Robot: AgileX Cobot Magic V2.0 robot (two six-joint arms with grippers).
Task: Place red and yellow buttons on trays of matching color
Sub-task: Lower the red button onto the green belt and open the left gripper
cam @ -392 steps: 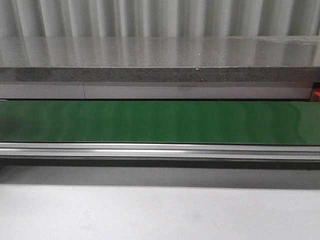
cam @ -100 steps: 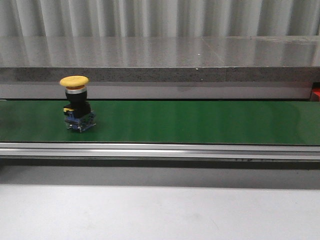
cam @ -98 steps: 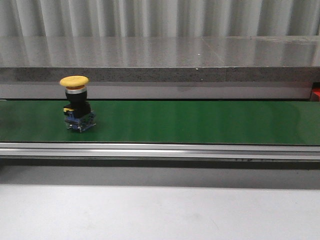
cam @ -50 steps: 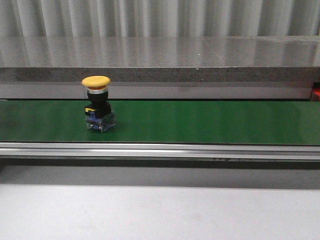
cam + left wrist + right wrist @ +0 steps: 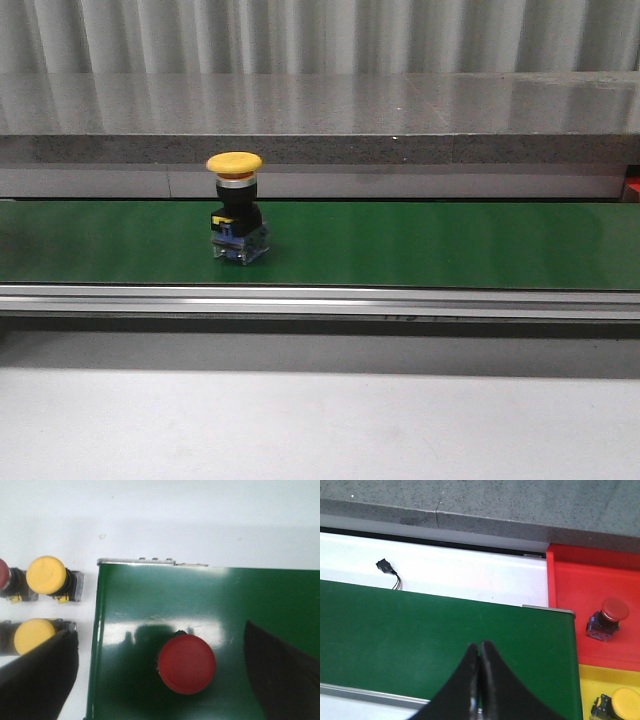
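Observation:
A yellow button [image 5: 236,220] with a black body and bluish base stands upright on the green belt [image 5: 420,245], left of centre in the front view. In the left wrist view a red button [image 5: 186,663] stands on the belt under my left gripper [image 5: 159,630], whose fingers are spread wide either side without touching it. My right gripper [image 5: 480,646] hangs shut and empty over the belt's end. Beside that end lie a red tray [image 5: 570,580] holding a red button [image 5: 607,617] and a yellow tray [image 5: 592,677] holding a yellow button [image 5: 622,702].
Two yellow buttons [image 5: 46,575] [image 5: 34,636] and a red one [image 5: 2,574] lie on the white surface beside the belt's end. A small black connector with wires [image 5: 387,570] lies behind the belt. A grey stone ledge [image 5: 320,110] runs along the back.
The belt was bare 3.9 s ago. The yellow button has since come in from the left and ridden rightward along the belt, staying upright.

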